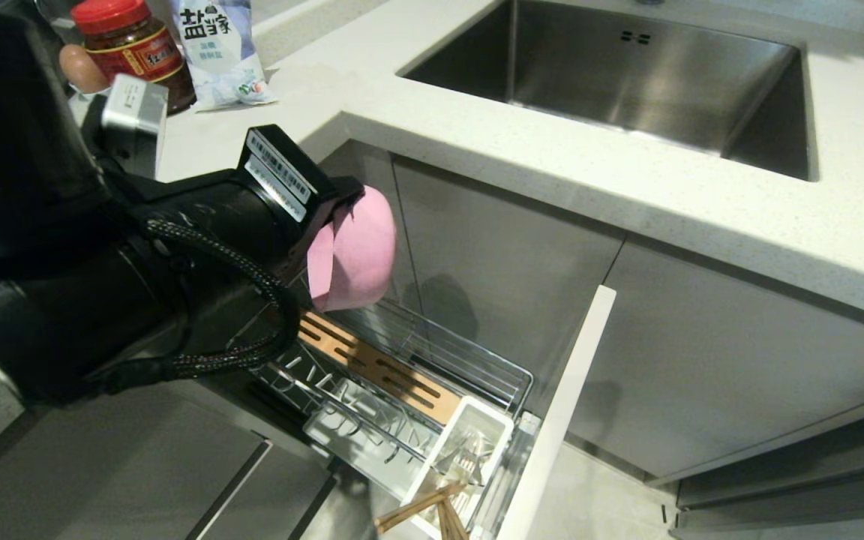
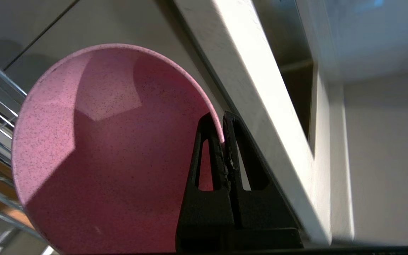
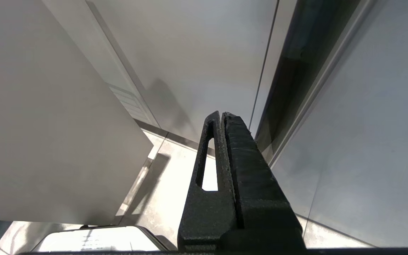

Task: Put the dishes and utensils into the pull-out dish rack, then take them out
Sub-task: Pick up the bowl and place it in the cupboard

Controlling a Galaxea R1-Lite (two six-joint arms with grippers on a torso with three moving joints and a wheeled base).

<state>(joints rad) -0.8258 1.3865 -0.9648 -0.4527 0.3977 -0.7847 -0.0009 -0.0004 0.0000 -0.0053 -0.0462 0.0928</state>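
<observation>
Above the rack [image 1: 409, 375], a pink bowl [image 1: 353, 251] (tipped on edge) is gripped at its rim by the left claw [image 2: 223, 138]; the right claw [image 3: 221, 117] is closed, empty.

A pale speckled stone countertop [image 1: 612, 180] carries a red-lidded sauce jar [image 1: 130, 46], a white salt bag [image 1: 220, 51] and a brown egg [image 1: 81, 69]. A steel sink [image 1: 627, 82] sits recessed in it.
</observation>
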